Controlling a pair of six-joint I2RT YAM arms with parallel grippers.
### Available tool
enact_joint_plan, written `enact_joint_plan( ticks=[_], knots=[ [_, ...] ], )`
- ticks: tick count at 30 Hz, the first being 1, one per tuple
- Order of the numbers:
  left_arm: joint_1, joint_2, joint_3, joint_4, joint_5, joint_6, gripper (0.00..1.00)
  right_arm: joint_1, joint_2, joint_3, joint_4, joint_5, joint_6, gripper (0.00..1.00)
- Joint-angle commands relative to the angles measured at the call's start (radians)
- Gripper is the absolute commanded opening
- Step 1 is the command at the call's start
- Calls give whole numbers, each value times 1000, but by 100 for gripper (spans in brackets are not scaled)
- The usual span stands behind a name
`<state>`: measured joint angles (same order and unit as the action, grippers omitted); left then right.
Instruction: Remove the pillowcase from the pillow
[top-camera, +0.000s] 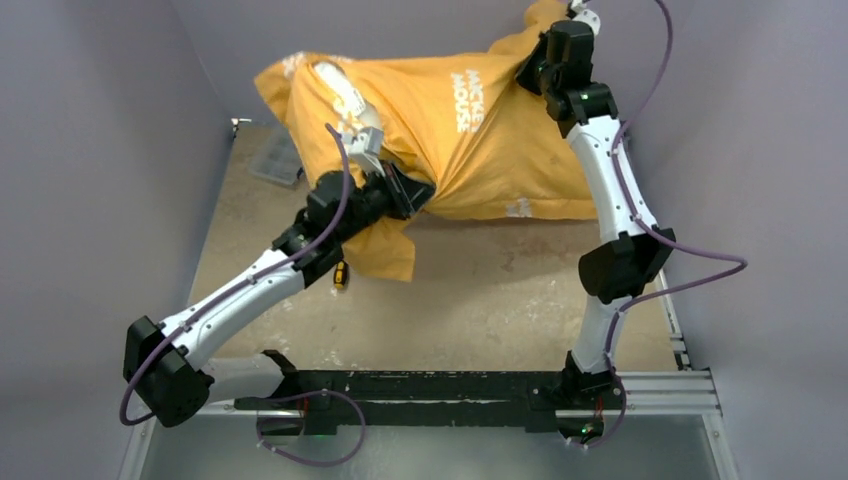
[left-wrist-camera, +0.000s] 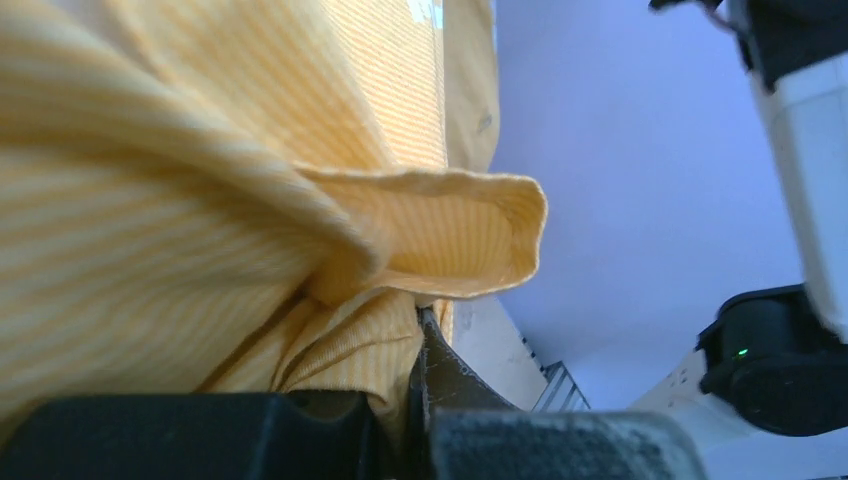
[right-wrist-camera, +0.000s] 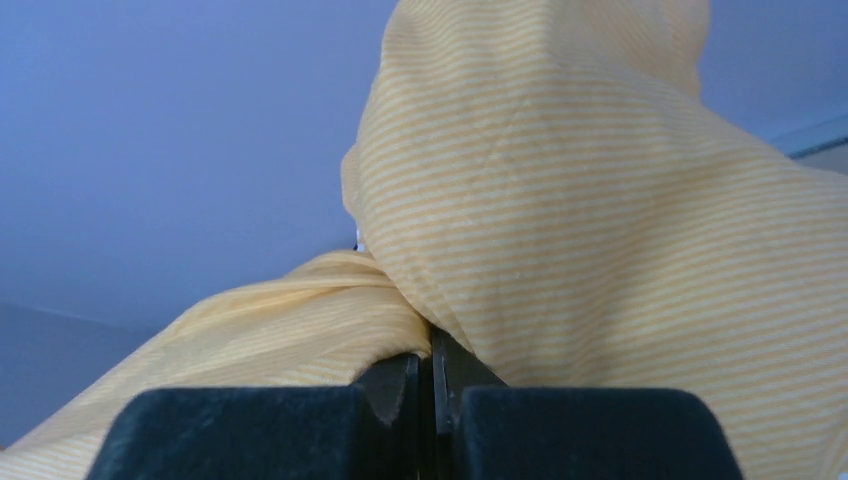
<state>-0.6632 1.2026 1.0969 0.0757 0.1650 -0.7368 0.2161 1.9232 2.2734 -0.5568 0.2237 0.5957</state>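
The orange-yellow pillowcase (top-camera: 470, 140) with white lettering is lifted and stretched across the back of the table. The pillow is hidden inside it. My left gripper (top-camera: 415, 190) is shut on a bunch of the pillowcase near its lower left part; the left wrist view shows the striped cloth (left-wrist-camera: 330, 350) pinched between the jaws, with a folded hem above. My right gripper (top-camera: 535, 60) is shut on the pillowcase's upper right corner, high at the back; the right wrist view shows cloth (right-wrist-camera: 560, 200) gathered at the closed jaws.
A grey flat tray (top-camera: 277, 160) lies at the table's back left, partly under the cloth. A small yellow-black object (top-camera: 341, 275) lies by the left arm. Purple walls stand on both sides. A metal rail (top-camera: 680, 340) runs along the right edge.
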Motion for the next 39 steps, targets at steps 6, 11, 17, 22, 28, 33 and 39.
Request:
enact_joint_plan(
  ticks=[6, 11, 17, 22, 28, 33, 39],
  knots=[
    [-248, 20, -296, 255, -13, -114, 19, -75, -13, -266, 478, 26, -188, 23],
    [-250, 6, -272, 87, -147, -62, 60, -73, -15, -338, 464, 48, -194, 64],
    [-243, -42, -100, -246, -289, 80, 86, -29, -132, -490, 464, 74, -193, 85],
    [-131, -81, -44, -410, -387, 111, 93, 109, -244, -635, 428, 136, -142, 99],
    [89, -76, -96, -443, -343, 101, 95, 201, -401, -845, 286, 175, 34, 99],
    [171, -43, -206, -336, -214, 36, 95, 202, -560, -1088, 211, 171, 178, 99],
    [175, -10, -287, -258, -123, 16, 95, 201, -627, -1351, 281, 80, 297, 99]
  ],
)
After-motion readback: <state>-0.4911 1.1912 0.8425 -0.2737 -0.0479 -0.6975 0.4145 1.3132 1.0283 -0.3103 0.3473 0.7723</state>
